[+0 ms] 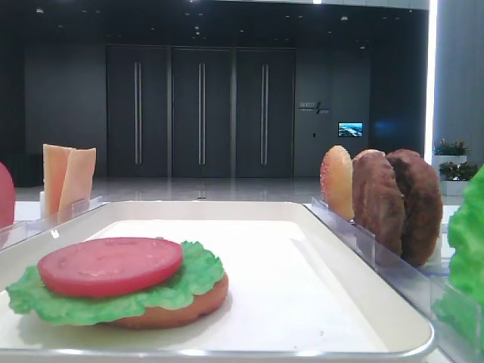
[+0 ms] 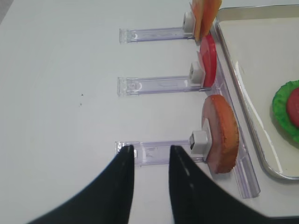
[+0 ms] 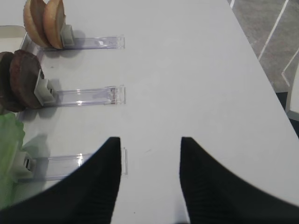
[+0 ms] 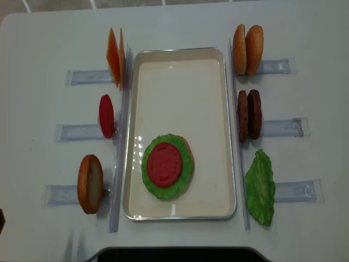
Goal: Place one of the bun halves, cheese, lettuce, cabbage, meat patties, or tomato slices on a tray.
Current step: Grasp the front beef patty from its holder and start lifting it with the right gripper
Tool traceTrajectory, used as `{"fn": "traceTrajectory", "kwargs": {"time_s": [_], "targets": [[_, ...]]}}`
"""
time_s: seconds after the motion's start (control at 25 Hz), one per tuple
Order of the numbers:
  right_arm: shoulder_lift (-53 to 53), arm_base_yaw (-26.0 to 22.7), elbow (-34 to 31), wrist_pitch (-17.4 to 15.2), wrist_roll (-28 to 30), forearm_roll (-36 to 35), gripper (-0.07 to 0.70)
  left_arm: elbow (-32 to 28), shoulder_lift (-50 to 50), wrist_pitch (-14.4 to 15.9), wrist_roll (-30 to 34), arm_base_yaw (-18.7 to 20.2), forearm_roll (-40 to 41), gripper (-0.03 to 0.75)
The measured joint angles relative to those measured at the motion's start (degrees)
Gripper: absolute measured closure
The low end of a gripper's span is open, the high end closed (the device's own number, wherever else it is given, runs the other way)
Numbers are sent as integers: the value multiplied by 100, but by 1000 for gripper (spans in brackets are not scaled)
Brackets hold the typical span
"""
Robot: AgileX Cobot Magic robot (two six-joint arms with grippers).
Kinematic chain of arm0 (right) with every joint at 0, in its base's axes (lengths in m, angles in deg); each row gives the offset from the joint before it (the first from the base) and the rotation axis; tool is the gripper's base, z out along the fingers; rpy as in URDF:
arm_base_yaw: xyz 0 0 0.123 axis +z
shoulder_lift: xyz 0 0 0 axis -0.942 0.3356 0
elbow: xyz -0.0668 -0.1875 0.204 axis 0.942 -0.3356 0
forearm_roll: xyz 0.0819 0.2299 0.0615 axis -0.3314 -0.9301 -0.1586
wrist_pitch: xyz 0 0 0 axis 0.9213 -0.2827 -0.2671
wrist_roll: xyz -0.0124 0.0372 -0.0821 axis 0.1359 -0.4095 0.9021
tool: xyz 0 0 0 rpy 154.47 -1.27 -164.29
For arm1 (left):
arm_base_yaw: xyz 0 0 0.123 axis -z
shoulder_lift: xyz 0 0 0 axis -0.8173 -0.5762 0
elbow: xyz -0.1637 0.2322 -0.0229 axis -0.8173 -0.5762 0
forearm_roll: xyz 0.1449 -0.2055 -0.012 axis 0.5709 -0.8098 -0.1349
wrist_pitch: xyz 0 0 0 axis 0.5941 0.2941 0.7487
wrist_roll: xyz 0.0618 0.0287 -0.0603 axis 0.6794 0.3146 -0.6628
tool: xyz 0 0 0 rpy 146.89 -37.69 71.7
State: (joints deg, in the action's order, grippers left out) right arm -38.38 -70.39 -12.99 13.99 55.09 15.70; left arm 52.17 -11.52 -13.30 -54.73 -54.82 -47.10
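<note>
- One stack sits on the tray: bun half at the bottom, lettuce on it, tomato slice on top.
- Left hand hangs over the worktop, fingers spread, holding nothing.
- Right hand is partly spread and holds nothing.
- Two meat patties stand in a holder right of the tray.

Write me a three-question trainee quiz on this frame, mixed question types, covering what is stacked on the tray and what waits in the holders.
1. True or false: the tomato slice on the tray lies on top of lettuce.
2. How many meat patties stand in the holder right of the tray?
3. Multiple choice: which item stands alone in the holder nearest the left gripper? A) cheese B) a bun half C) lettuce

Key:
1. True; a bun half sits under the lettuce.
2. Two.
3. B, the bun half.
</note>
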Motion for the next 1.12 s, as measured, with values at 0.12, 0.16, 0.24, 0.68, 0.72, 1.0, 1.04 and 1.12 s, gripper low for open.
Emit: {"fn": "traceTrajectory", "kwargs": {"time_s": [0.12, 0.16, 0.24, 0.68, 0.72, 1.0, 1.04, 1.12], "targets": [[0, 0, 0, 0, 0, 0, 341, 0, 0, 0, 0, 0, 0, 517], [0, 0, 0, 0, 0, 0, 341, 0, 0, 0, 0, 0, 0, 517], [0, 0, 0, 0, 0, 0, 341, 0, 0, 0, 0, 0, 0, 517], [0, 0, 0, 0, 0, 0, 341, 0, 0, 0, 0, 0, 0, 525], [0, 0, 0, 0, 0, 0, 341, 0, 0, 0, 0, 0, 0, 525], [0, 0, 0, 0, 0, 0, 367, 0, 0, 0, 0, 0, 0, 549], [0, 0, 0, 0, 0, 0, 372, 0, 0, 0, 0, 0, 0, 554], [0, 0, 0, 0, 0, 0, 377, 0, 0, -1, 0, 0, 0, 571]]}}
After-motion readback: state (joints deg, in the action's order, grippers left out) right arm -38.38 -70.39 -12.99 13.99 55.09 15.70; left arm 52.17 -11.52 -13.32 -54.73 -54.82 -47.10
